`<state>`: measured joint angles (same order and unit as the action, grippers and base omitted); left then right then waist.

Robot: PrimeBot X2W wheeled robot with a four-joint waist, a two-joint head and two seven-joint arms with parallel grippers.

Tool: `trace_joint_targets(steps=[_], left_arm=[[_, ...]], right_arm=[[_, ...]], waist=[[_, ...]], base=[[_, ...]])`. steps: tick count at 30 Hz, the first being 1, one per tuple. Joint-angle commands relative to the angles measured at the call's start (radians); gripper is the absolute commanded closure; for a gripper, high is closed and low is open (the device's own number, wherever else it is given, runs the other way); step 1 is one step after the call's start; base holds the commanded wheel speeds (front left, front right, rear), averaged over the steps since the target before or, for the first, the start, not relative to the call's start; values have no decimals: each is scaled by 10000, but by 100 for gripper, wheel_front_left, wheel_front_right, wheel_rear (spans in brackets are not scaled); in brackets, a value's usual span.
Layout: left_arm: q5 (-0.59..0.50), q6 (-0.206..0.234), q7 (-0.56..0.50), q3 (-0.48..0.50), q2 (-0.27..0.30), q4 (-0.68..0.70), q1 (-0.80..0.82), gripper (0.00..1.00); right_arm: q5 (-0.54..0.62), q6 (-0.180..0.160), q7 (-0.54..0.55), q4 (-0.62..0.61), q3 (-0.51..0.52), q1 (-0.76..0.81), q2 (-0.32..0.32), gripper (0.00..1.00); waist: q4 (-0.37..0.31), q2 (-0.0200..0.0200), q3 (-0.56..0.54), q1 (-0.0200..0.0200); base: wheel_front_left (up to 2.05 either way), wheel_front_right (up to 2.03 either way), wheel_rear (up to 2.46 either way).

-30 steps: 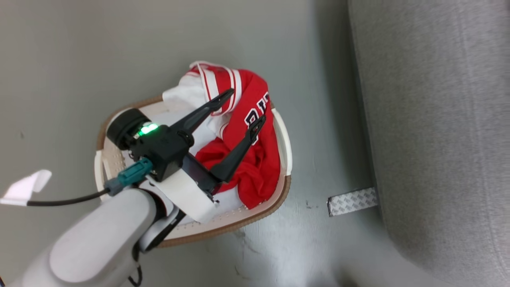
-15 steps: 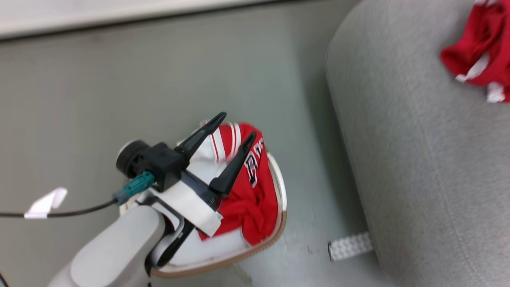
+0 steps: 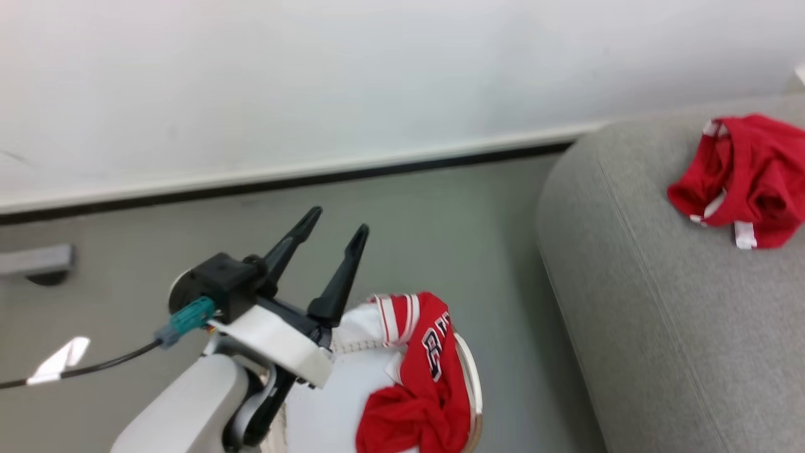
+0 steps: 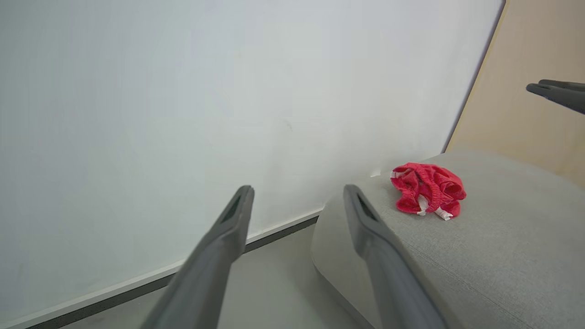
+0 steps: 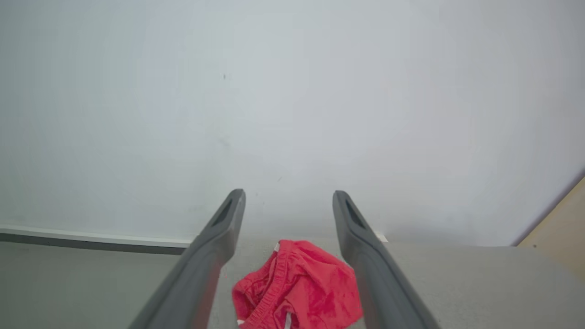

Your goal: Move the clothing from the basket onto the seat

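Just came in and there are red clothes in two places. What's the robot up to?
The robot is moving sports clothing from a basket to a seat. One crumpled red garment already lies on the grey seat, while a red jersey with lettering sits in the white basket. The left gripper is open and empty, raised beside the basket. The right gripper is open and empty too, pointing over the garment on the seat.

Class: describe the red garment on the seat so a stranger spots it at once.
Find the big grey seat at the head view's right. On top lies a crumpled red garment with white trim. Unlike the lettered jersey in the basket on the floor, it shows no lettering.
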<state>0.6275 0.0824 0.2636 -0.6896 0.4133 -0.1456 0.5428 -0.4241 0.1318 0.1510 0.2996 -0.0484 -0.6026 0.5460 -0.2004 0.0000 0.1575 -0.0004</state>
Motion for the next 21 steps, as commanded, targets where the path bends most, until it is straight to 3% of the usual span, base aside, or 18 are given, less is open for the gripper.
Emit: trace_joint_targets(steps=[1,11,16,21], left_arm=[[77,82,4,200,-20,9,-290,0],[-226,445,8,1668,-75,86,-1915,0],[-467,475,9,2353,-169,120,-2704,0],[-687,471,9,2858,-368,161,-3216,0]], right_arm=[[137,-22,-111,-263,213,408,-255,0],[620,-22,-943,-2524,864,2946,-2372,0],[536,-22,-1725,-2904,765,4142,-3230,0],[475,-22,-2218,-2907,722,4852,-3680,0]], waist=[[428,0,-608,4],[919,0,-1507,4],[1231,0,-1655,4],[1414,0,-1752,4]], base=[[0,0,0],[0,0,0],[0,0,0],[0,0,0]])
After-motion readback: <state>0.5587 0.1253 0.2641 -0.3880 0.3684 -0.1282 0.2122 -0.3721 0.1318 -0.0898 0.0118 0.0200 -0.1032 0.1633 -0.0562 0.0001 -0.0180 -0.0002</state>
